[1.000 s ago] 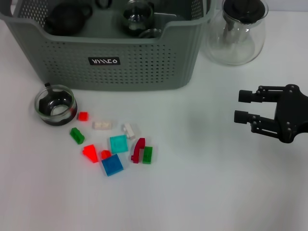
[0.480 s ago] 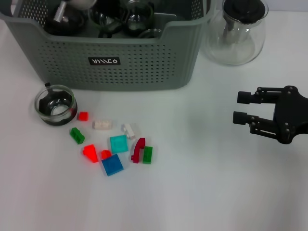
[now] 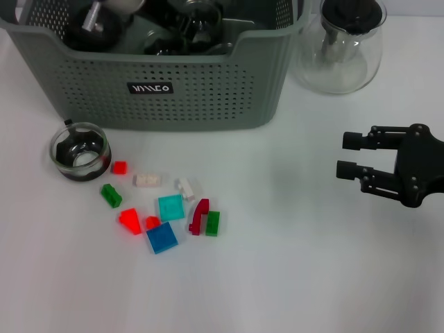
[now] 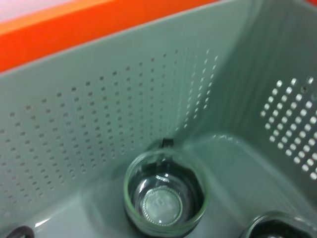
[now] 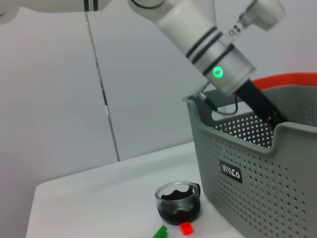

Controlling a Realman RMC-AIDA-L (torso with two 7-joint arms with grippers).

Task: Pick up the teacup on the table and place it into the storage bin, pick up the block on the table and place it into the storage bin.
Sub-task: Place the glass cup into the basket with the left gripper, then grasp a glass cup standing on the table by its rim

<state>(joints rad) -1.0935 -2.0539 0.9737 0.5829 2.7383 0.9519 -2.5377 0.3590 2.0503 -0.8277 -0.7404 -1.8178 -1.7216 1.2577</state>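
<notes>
A glass teacup (image 3: 80, 151) with a dark base stands on the table just in front of the storage bin's (image 3: 173, 104) left corner; it also shows as the teacup (image 5: 178, 201) by the bin (image 5: 257, 168). Several small blocks lie beside it, among them a teal block (image 3: 171, 207), a blue one (image 3: 161, 237) and a red one (image 3: 119, 166). My left arm (image 3: 97, 17) reaches down into the bin, its gripper hidden among the dark shapes there. Another glass teacup (image 4: 163, 198) stands on the bin's floor. My right gripper (image 3: 343, 154) hovers open at the right, holding nothing.
A glass teapot (image 3: 341, 45) with a black lid stands right of the bin. More dark glassware lies inside the bin. In the right wrist view the left arm (image 5: 213, 54) slants over the bin's rim. White table spreads between the blocks and the right gripper.
My left arm has come into sight inside the bin's left part and shifted a little further in. The right gripper, the teacup on the table and the blocks have stayed put.
</notes>
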